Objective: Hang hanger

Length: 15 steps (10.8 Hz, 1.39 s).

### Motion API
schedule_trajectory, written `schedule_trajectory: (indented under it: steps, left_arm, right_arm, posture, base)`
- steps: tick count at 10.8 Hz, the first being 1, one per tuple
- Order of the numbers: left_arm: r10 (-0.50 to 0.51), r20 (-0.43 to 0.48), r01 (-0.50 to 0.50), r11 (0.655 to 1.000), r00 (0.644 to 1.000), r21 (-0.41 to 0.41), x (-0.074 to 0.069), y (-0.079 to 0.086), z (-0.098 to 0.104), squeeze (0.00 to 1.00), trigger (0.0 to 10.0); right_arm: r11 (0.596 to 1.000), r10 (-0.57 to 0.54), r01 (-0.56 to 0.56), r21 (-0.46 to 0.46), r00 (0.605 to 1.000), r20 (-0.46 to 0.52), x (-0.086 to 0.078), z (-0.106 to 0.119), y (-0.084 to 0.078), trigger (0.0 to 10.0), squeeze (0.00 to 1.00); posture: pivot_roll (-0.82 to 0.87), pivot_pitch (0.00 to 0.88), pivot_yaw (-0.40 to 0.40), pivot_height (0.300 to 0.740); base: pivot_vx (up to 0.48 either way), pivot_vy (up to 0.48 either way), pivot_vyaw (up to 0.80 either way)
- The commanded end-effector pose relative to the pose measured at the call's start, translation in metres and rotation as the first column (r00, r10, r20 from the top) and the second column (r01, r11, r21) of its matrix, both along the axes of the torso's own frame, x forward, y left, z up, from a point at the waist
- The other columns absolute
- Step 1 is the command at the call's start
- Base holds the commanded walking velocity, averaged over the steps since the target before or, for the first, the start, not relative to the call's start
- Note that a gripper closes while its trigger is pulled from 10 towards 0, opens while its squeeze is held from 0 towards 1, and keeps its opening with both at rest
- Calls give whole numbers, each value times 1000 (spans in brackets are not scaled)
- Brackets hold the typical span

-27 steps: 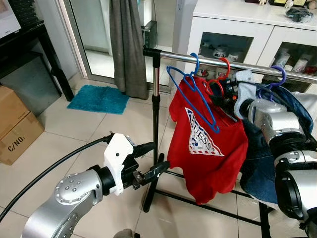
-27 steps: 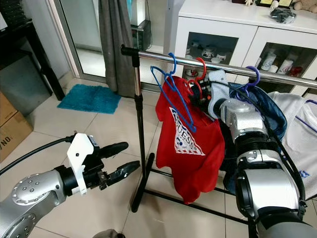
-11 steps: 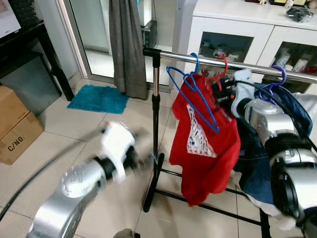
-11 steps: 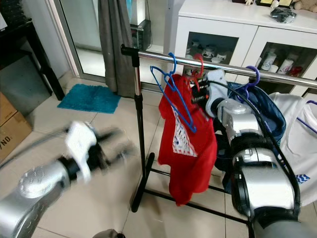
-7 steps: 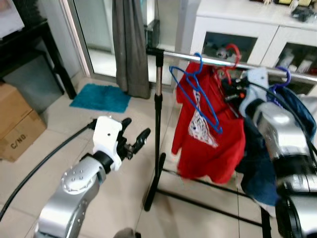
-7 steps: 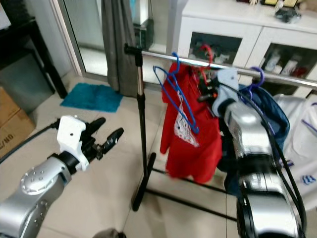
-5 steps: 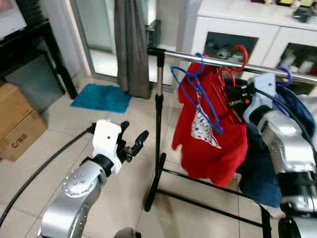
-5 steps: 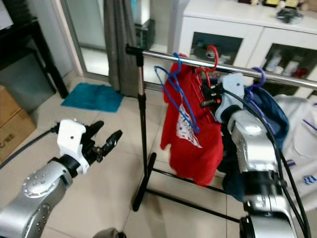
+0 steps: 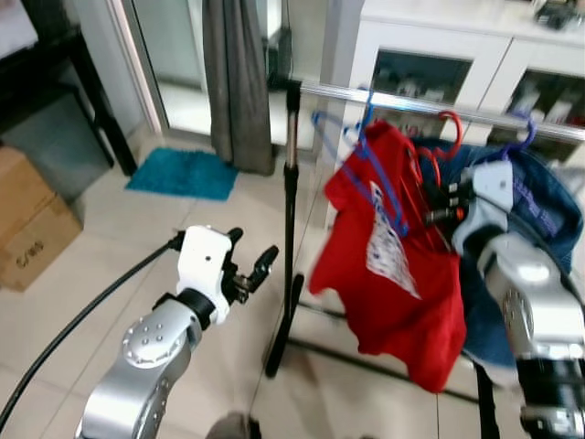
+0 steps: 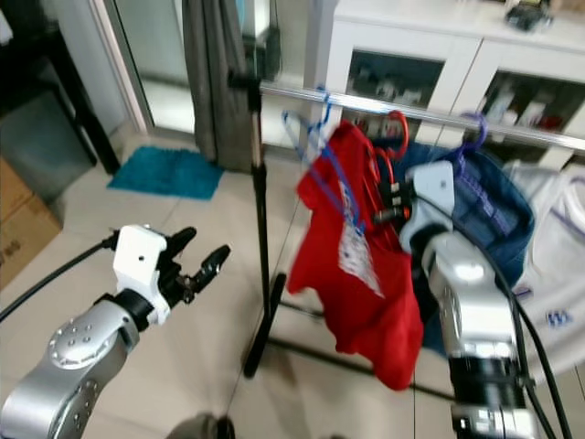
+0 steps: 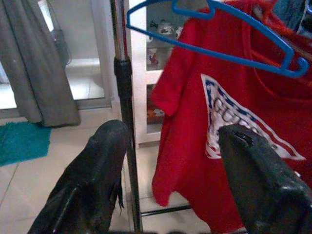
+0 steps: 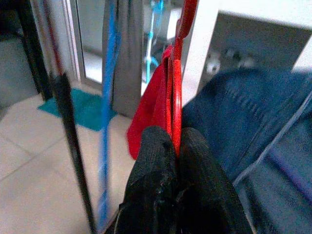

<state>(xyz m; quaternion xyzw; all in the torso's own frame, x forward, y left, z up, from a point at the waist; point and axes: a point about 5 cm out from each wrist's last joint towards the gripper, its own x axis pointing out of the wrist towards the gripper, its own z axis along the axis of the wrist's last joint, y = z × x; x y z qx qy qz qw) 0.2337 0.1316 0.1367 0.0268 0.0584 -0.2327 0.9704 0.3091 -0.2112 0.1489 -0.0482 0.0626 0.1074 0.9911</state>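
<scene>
Red hanger held at the rail, hook just lifted off.

Left of the rail, the left gripper is kept idle, jaws released. Under the rail, the red hanger with its shirt is clenched by the right gripper, so the hanger can be taken away.

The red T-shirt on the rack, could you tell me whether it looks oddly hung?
Yes. The red T-shirt hangs skewed, bunched and swung out diagonally, because the right gripper is shut on its red hanger beside the chrome rail.
</scene>
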Motion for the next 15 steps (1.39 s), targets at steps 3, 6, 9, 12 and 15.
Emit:
schedule_trajectory:
  steps: [3, 6, 9, 12, 15]
  left_arm:
    - [-2, 0, 2, 1000, 1000, 9, -2, -1, -2, 0, 10000]
    - [-4, 1, 4, 1000, 1000, 9, -1, -1, -3, 0, 10000]
    - [-13, -2, 13, 1000, 1000, 9, -2, -3, -5, 0, 10000]
    - [-14, 0, 14, 1000, 1000, 6, 0, -2, -4, 0, 10000]
    - [-32, 11, 32, 999, 999, 29, 12, -3, -2, 204, 10000]
  right_arm:
    - [1000, -2, 2, -18, 1000, 20, -3, 6, 2, 0, 0]
    - [999, -33, 32, -39, 999, -33, -9, -6, 0, 0, 0]
    - [995, -78, 72, -72, 994, -81, -14, -15, -9, 0, 0]
    - [998, -24, 18, -66, 996, -89, -18, -19, 4, 0, 0]
    - [977, 211, -209, 41, 976, -52, -21, -10, 39, 0, 0]
  posture:
    - [-5, 0, -9, 740]
    - [-9, 0, -12, 740]
    - [-14, 0, -7, 740]
    - [-14, 0, -2, 740]
    - [-8, 0, -3, 740]
  base:
    - [-80, 0, 0]
    - [-80, 0, 0]
    - [0, 0, 0]
    - [0, 0, 0]
    - [0, 0, 0]
